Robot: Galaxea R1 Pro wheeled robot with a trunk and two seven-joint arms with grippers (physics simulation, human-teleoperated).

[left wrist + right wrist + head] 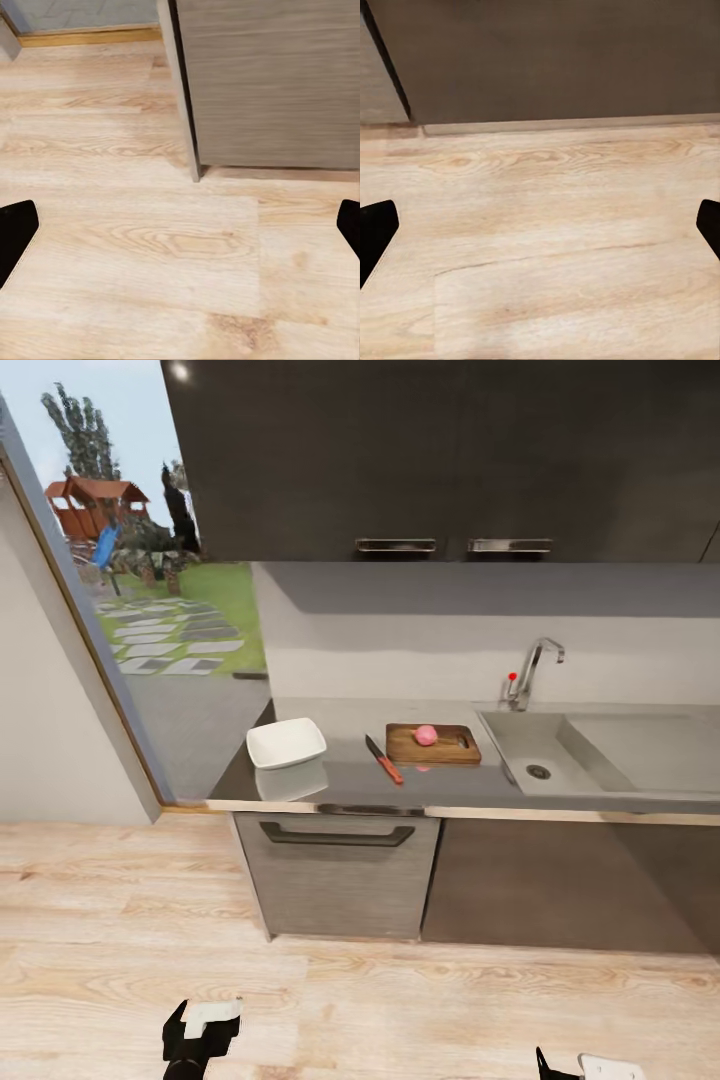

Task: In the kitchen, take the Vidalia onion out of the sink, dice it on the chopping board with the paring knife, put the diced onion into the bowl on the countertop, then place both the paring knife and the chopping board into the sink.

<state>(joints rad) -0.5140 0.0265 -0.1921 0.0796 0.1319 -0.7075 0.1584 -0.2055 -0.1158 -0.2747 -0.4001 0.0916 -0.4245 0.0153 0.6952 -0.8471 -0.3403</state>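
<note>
the vidalia onion (426, 735) sits whole on the chopping board (434, 745) on the grey counter (350, 780), just left of the sink (560, 755), with the paring knife (384, 760) lying beside the board and the white bowl (286, 743) further left. both arms hang low over the wooden floor (380, 1000) well short of the cabinets, the left gripper (180, 232) and right gripper (540, 229) each with jaws spread wide and holding nothing.

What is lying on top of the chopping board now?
The Vidalia onion lies whole on the chopping board, near its middle. The wood directly under the onion is covered. The paring knife lies beside the board, on the countertop.
</note>
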